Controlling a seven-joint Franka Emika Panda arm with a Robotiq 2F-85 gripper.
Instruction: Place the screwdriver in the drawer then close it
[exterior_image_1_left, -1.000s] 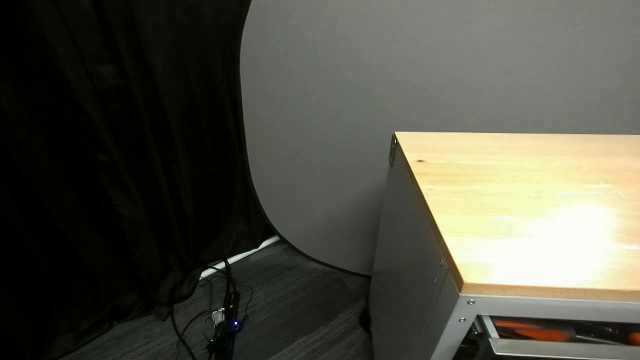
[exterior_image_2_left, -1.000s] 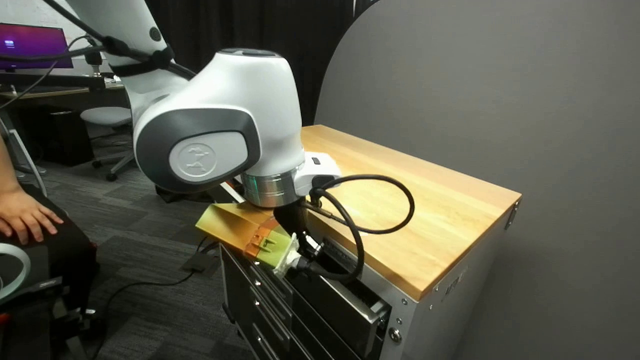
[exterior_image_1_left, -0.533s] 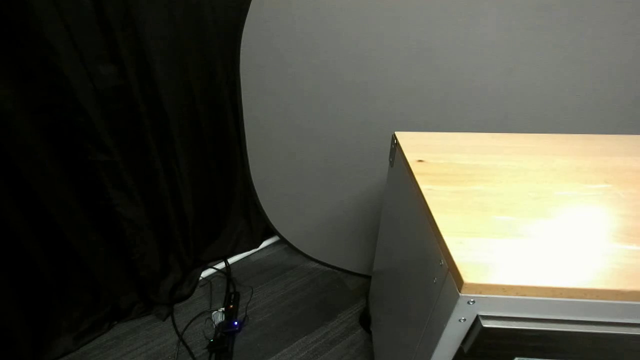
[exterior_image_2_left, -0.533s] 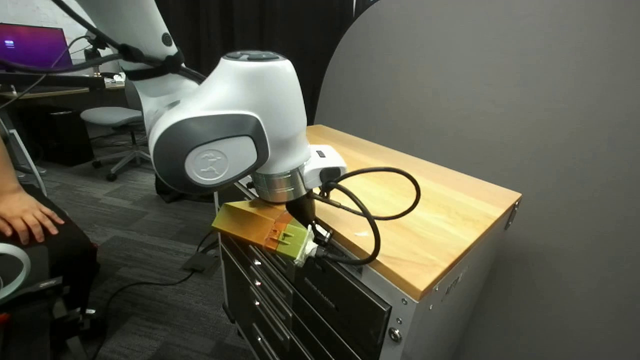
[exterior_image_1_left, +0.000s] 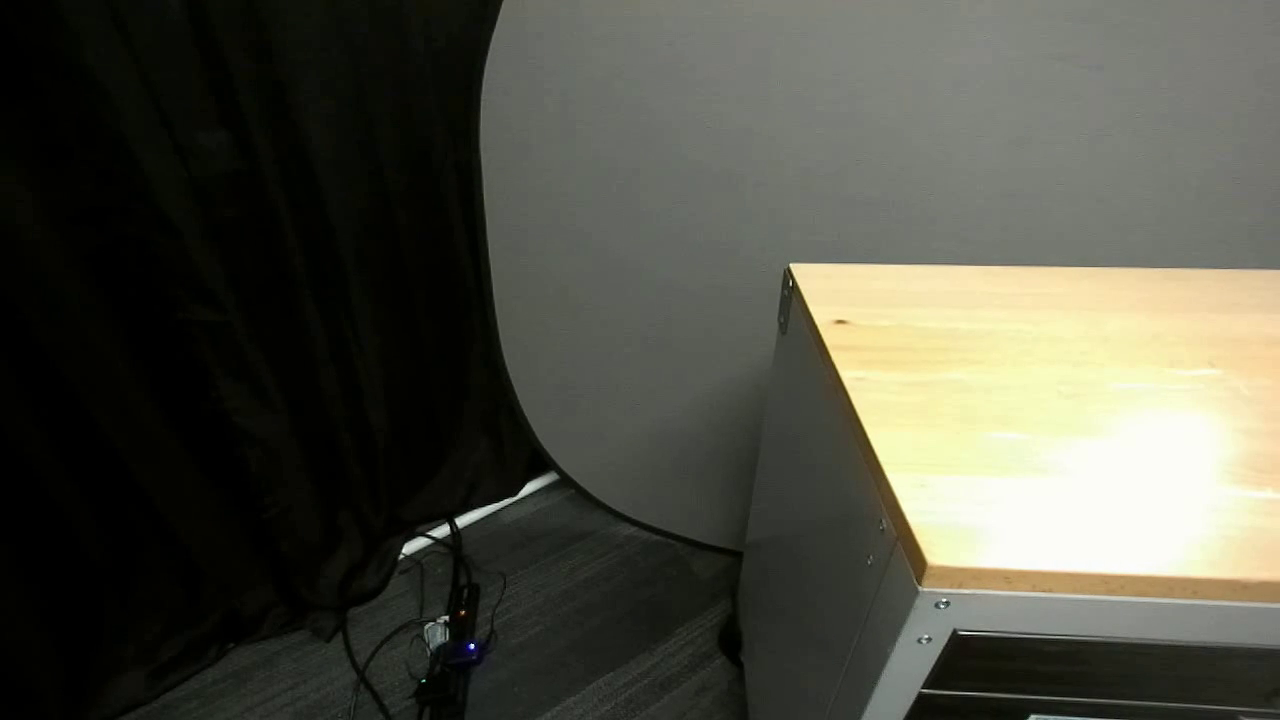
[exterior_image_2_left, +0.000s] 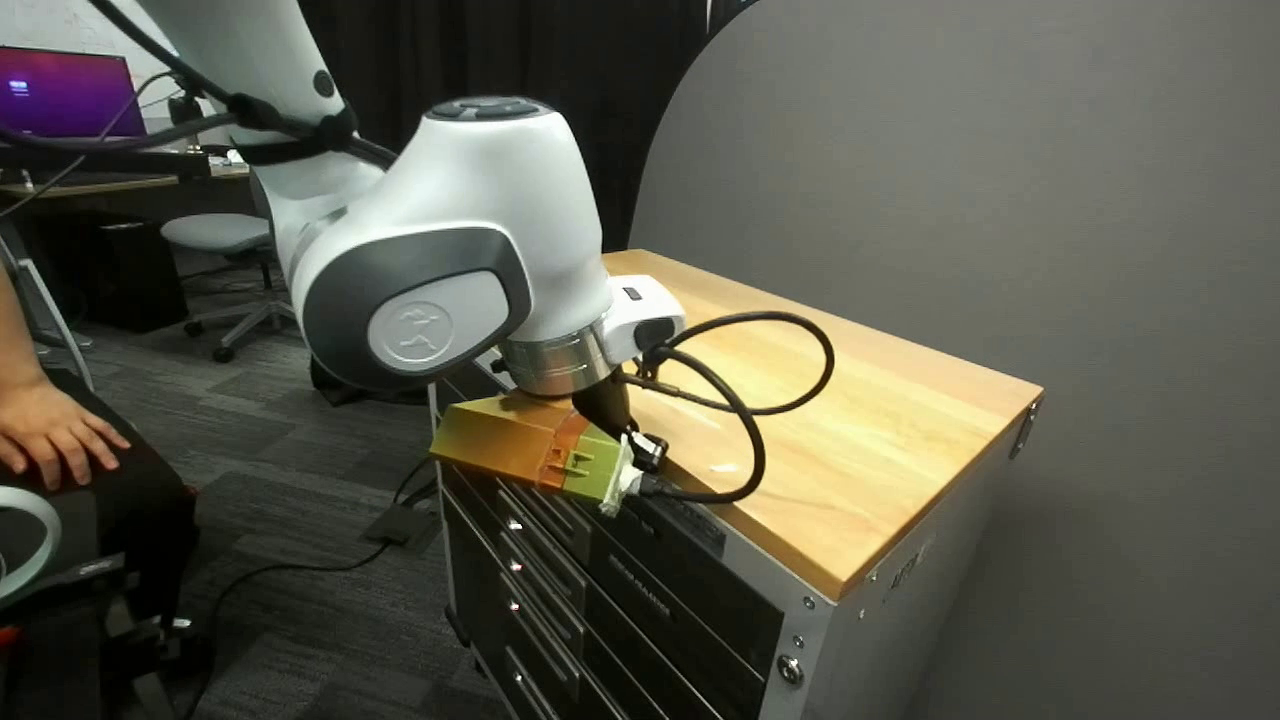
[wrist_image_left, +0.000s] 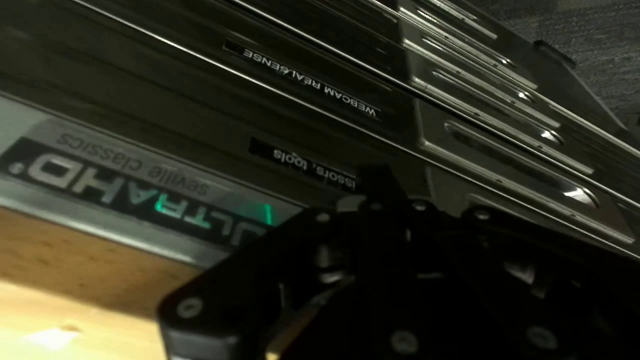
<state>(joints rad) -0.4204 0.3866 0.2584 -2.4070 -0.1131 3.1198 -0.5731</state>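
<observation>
My black gripper (wrist_image_left: 381, 181), large in the wrist view, has its two fingers drawn together. The tips show in front of the cabinet (exterior_image_2_left: 925, 590), over one end of a label (wrist_image_left: 304, 164) whose readable word is "tools"; I can't make out whether they touch it. That label is on the drawer (wrist_image_left: 150, 95), the cabinet's topmost, which is closed in both exterior views. The screwdriver is out of my sight, so I can't say where it lies. Below, a lower drawer (wrist_image_left: 360, 82) is marked "webcam realsense". Just above the topmost one is a badge (wrist_image_left: 130, 194) in big letters, and above that the cabinet's light wooden top (exterior_image_2_left: 800, 430). A yellow box (exterior_image_2_left: 500, 440) bound with orange tape (exterior_image_2_left: 562, 450) hides the gripper from me in an exterior view, and a black cable (exterior_image_2_left: 757, 440) loops out over the cabinet's top. My white arm (exterior_image_2_left: 510, 190) bends down at the cabinet's front edge. Behind the cabinet stands a grey screen (exterior_image_2_left: 900, 180), with a black curtain (exterior_image_1_left: 250, 250) beside it. Well apart from the cabinet, past the arm, are a grey chair (exterior_image_2_left: 218, 233) and a monitor (exterior_image_2_left: 68, 95) with a purple display.
</observation>
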